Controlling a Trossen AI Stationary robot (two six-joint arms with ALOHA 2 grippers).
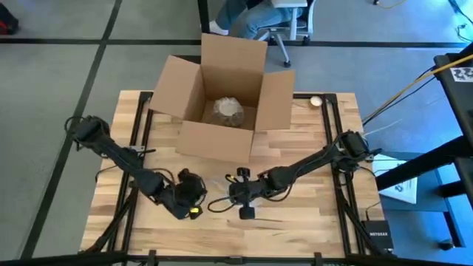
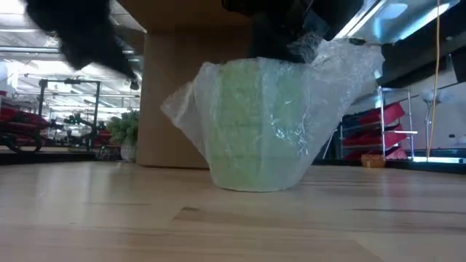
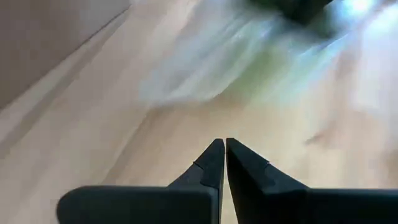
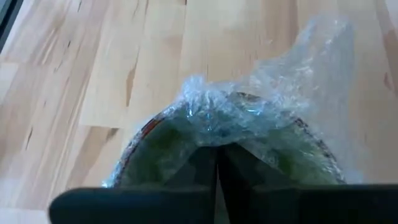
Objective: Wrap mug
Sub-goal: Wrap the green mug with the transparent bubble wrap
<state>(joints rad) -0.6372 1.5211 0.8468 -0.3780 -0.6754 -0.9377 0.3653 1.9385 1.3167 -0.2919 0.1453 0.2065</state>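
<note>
Mug (image 2: 255, 127) stands upright on the worktop (image 2: 218, 218), green body seen only as a pale blur through the bubble wrap (image 2: 328, 87) drawn up around it; handle not made out in any view. From above the mug is almost wholly hidden under the two arms, roughly mid-width of the worktop and nearer its front edge than its back; only a faint clear sheen of wrap shows there (image 1: 218, 185). Right pincer (image 4: 217, 155) sits directly over the mug's rim, fingers pressed together on a gathered fold of wrap at the top; the fingertips themselves are buried in the crinkled film, so the pinch line is partly covered. In the low view this pincer is cut off by the upper frame edge, only a dark mass above the wrap. Left pincer (image 3: 224, 149) is just beside the mug toward the worktop's left edge, fingers clenched with nothing between them, pointing at a smeared green-and-white shape that is too blurred to read. Cardboard box (image 1: 222, 103) stands open toward the back edge, flaps up, a crumpled wrapped bundle (image 1: 228, 111) inside, contents unclear. A small round pale object (image 1: 316, 101) lies near the back right corner, unidentifiable.
</note>
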